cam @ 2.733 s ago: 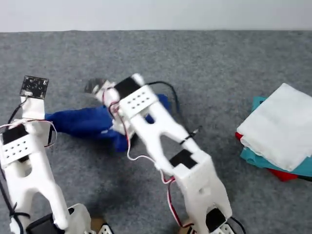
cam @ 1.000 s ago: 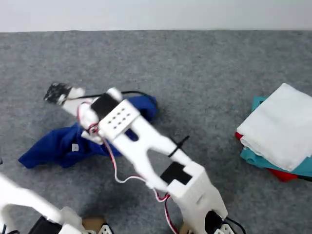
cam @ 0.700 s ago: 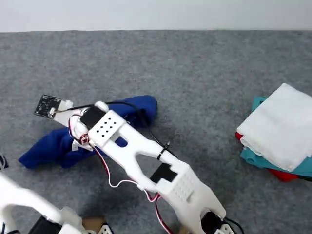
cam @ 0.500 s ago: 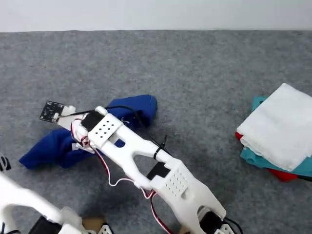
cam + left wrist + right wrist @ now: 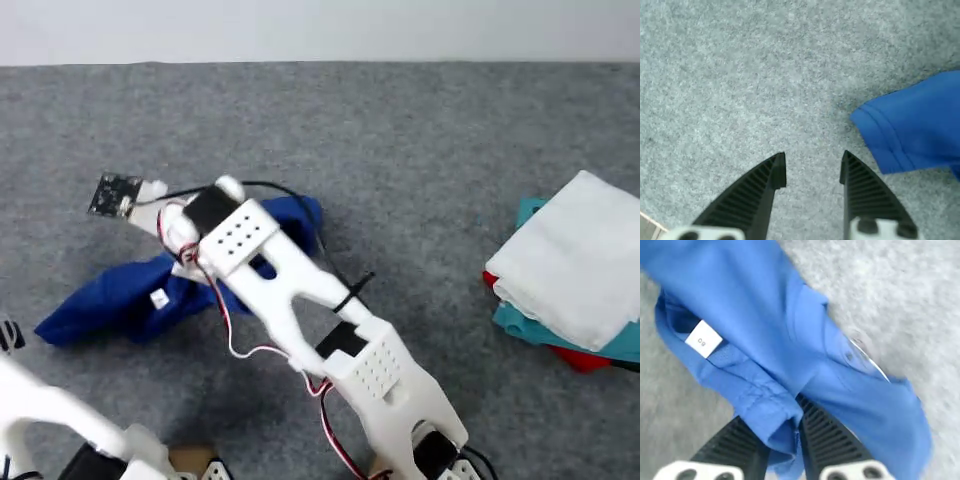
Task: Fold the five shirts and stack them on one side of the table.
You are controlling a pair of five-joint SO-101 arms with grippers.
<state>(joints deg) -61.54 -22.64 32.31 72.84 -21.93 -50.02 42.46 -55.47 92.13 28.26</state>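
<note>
A blue shirt (image 5: 130, 295) lies crumpled across the left part of the grey carpet, its white label (image 5: 158, 298) facing up. My right arm reaches over it from the front, and my right gripper (image 5: 772, 412) is shut on a fold of the blue shirt (image 5: 765, 340) near the label (image 5: 703, 340). My left gripper (image 5: 812, 167) is open over bare carpet, with a hemmed end of the blue shirt (image 5: 910, 125) just beside it and not touching. The left arm (image 5: 40, 410) sits at the front left corner.
At the right edge a folded white shirt (image 5: 575, 260) tops a stack with a teal shirt (image 5: 520, 322) and a red one (image 5: 582, 358) under it. Grey carpet (image 5: 420, 150) stretches between the blue shirt and the stack.
My right arm swung left with the blue shirt, then rose slightly back to the right, turning the label up. The left arm pulled back to the front left corner.
</note>
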